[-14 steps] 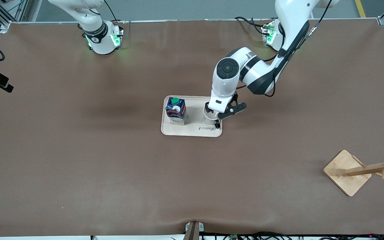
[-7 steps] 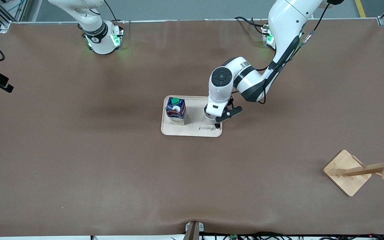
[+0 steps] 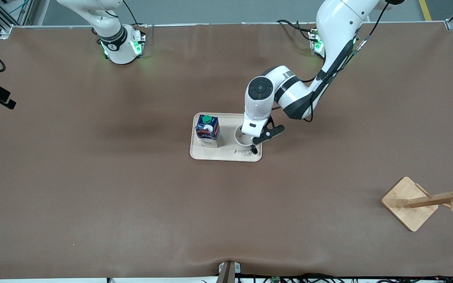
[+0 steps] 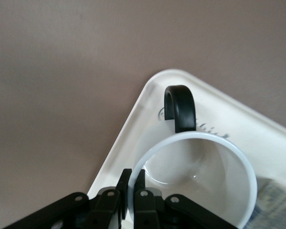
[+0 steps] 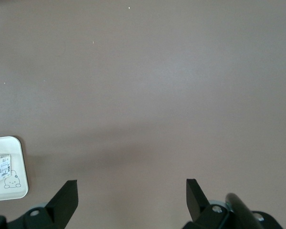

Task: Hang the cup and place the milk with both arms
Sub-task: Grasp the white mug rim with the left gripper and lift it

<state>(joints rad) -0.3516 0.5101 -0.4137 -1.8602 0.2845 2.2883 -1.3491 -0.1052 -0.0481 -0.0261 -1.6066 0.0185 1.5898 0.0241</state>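
The white cup [image 3: 239, 136] stands on the cream tray [image 3: 226, 155] in the middle of the table, its black handle [image 3: 255, 149] pointing toward the front camera. My left gripper [image 3: 247, 138] is shut on the cup's rim. In the left wrist view one finger [image 4: 123, 183] is outside the rim [image 4: 190, 138] and one inside, and the handle [image 4: 180, 107] is about a quarter turn round the rim from the gripper [image 4: 133, 175]. The dark blue milk carton [image 3: 207, 131] stands on the tray beside the cup, toward the right arm's end. My right gripper [image 5: 131, 185] is open and empty over bare table.
A wooden cup rack [image 3: 427, 201] with pegs stands near the front camera at the left arm's end of the table. The brown mat [image 3: 132, 196] covers the table. A pale rounded corner, apparently of the tray [image 5: 9, 191], shows in the right wrist view.
My left arm and its hand have come down slightly over the cup, and more of the cup's rim shows now. The carton and the right arm have not moved.
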